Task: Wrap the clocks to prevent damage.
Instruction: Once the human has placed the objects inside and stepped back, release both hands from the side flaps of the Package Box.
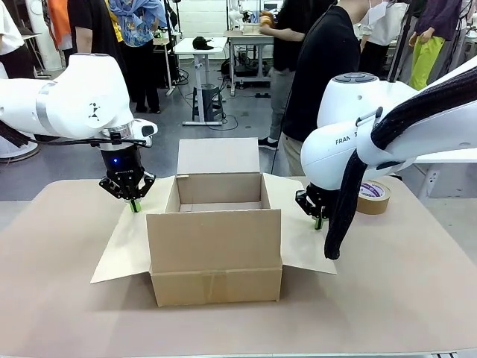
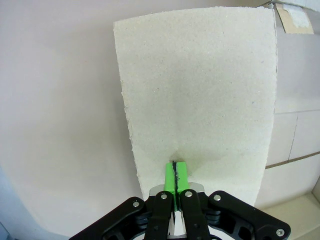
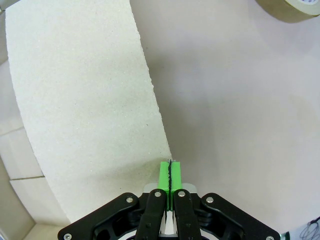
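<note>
Nearest my front camera is the brown surface. In the middle of it stands the open cardboard box, whose front wall hides its floor, so I cannot tell where the clocks are. The left arm reaches in beside the box's left side. The right arm, with a black sleeved cable bundle hanging along it, reaches in on the right. A person in black stands at the far side behind it. The rear flap stands up, while the left flap and right flap splay outward and down toward the surface. A roll of brown tape lies flat just past the right arm. The left jaws point down at the left flap near its far end, the right jaws at the right flap's outer edge. The wrist views settle what the front view cannot: both pairs of jaws are clenched on nothing, green pads pressed together. The left tips are over the flap's pale inner face and the right tips at the flap's edge, but I cannot tell whether they touch the cardboard.
</note>
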